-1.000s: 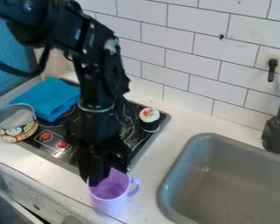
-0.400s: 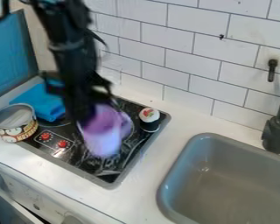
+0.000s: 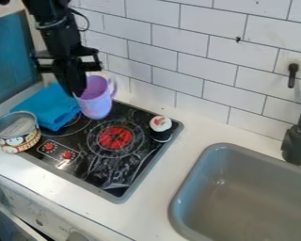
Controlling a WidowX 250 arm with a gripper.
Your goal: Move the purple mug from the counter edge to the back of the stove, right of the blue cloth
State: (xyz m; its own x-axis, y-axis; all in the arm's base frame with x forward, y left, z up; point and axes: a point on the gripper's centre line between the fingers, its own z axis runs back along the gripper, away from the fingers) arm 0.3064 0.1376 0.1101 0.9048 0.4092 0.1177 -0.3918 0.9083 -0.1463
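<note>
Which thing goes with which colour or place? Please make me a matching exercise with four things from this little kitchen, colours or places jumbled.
Things:
1. Mug
2. Cloth
3. Tin can
4. Sink

Colours or places:
A. Grey, set into the counter
B. Blue, partly on the stovetop
C. Purple, with the jaws at its rim
D. Printed band round its side

Right pairs: 1-C, 2-B, 3-D, 4-A

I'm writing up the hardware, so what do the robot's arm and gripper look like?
The arm is black, with chunky jointed segments and a thin dark cable looping beside it. The gripper is black too, below a wide crosspiece.
</note>
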